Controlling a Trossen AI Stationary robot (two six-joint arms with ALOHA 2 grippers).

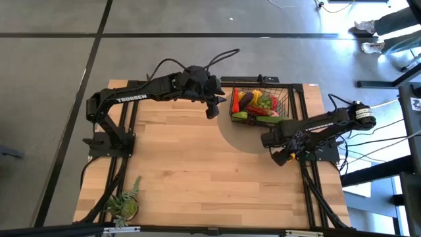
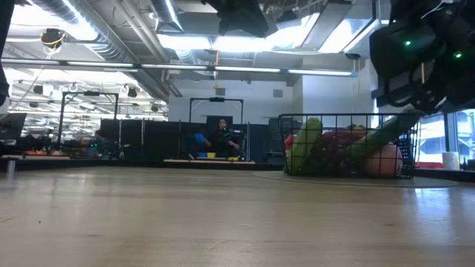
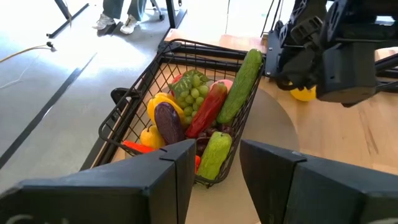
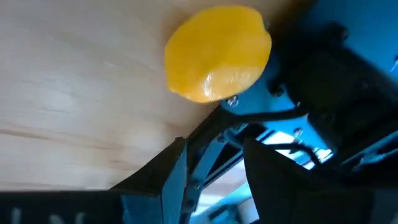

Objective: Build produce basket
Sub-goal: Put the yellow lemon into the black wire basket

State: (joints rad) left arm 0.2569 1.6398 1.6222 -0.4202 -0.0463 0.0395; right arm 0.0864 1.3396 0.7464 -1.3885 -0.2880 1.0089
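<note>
The yellow toy lemon [image 4: 217, 53] lies loose on the wooden bench [image 1: 197, 171], just ahead of the right gripper [image 4: 214, 165], whose jaws stand narrowly apart and empty. This arm is the nearer one. The lemon's long axis runs roughly across the jaws' line of reach. Its own arm base crowds beside it. The black wire-mesh basket [image 3: 134, 118] full of produce sits near. The left gripper [image 3: 214, 180], jaws narrowly parted and empty, hovers beside the basket.
</note>
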